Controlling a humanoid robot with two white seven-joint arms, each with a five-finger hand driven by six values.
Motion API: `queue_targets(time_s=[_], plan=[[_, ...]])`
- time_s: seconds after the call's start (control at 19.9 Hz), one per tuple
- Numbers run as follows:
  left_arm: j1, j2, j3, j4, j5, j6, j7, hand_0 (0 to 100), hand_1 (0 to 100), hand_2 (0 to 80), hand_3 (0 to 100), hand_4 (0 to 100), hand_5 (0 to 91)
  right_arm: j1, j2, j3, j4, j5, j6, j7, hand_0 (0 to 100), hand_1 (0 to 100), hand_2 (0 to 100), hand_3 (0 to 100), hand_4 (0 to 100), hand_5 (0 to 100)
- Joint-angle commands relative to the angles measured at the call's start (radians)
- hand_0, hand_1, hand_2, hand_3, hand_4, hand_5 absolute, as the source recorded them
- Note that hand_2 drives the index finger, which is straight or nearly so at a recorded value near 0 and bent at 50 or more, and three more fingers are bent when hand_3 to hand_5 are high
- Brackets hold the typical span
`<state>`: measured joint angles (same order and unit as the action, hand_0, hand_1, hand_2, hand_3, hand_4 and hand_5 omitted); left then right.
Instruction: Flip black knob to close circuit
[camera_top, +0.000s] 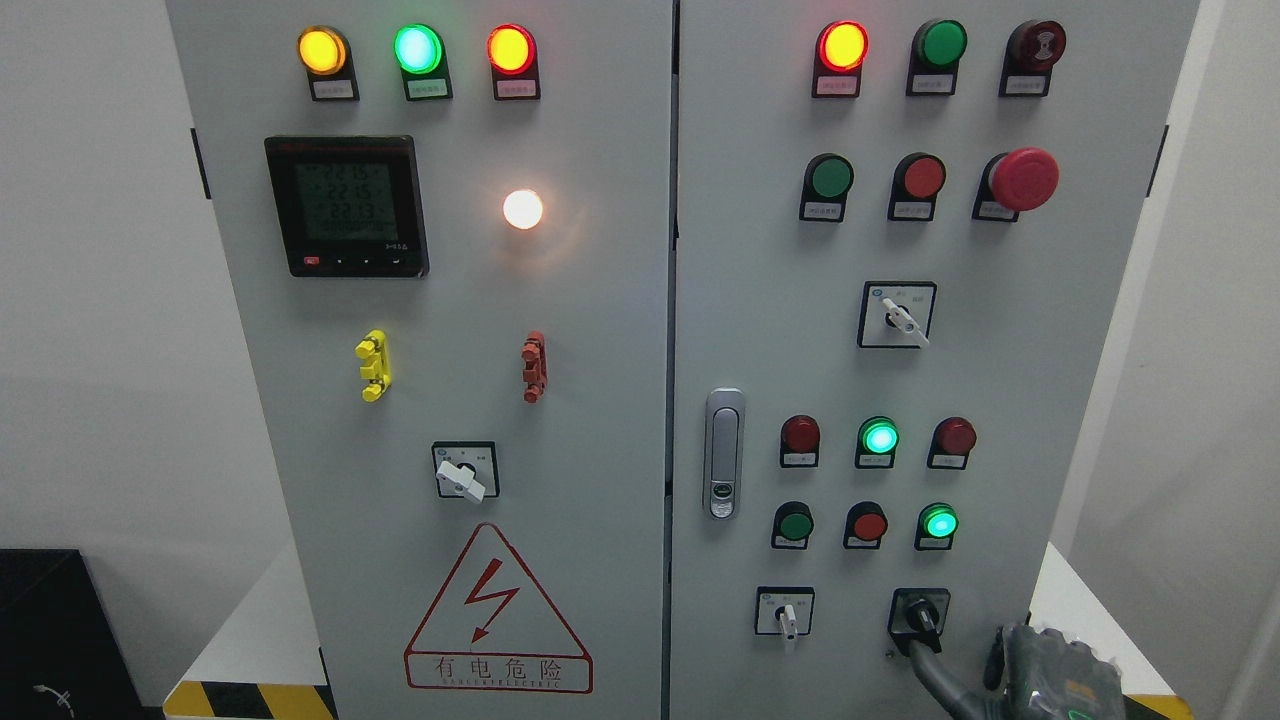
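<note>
The black knob (920, 611) sits in a black square plate at the bottom right of the right-hand cabinet door (760, 330), its handle pointing down and slightly right. My right hand (1035, 672) comes up from the lower right corner, grey and partly cut off by the frame edge. One long finger (930, 672) stretches left and up, and its tip touches the knob's lower edge. The other fingers stand loosely to the right of the knob, apart from it, and nothing is grasped. The left arm does not show.
A white selector switch (786, 612) sits left of the black knob, with lit green lamps (938, 523) above. Further up are a door latch (723, 452), another white selector (897, 314) and a red emergency button (1022, 179). The left door carries a meter (347, 206) and a warning triangle (497, 612).
</note>
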<state>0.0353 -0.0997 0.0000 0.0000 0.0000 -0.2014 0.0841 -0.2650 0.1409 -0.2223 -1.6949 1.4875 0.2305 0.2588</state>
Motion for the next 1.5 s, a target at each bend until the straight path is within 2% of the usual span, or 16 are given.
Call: queue_targets(time_s=[0.0, 1.45], plan=[[0.0, 0.0, -0.02, 0.022, -0.021, 0.0, 0.0, 0, 0, 0.0, 0, 0, 0.0, -0.008, 0.002, -0.006, 0.0, -0.001, 0.0, -0.001, 0, 3, 71, 93, 76, 72], [0.0, 0.0, -0.02, 0.022, -0.021, 0.0, 0.0, 0, 0, 0.0, 0, 0, 0.0, -0.014, 0.008, -0.031, 0.0, -0.001, -0.01, 0.005, 0, 6, 71, 94, 77, 73]])
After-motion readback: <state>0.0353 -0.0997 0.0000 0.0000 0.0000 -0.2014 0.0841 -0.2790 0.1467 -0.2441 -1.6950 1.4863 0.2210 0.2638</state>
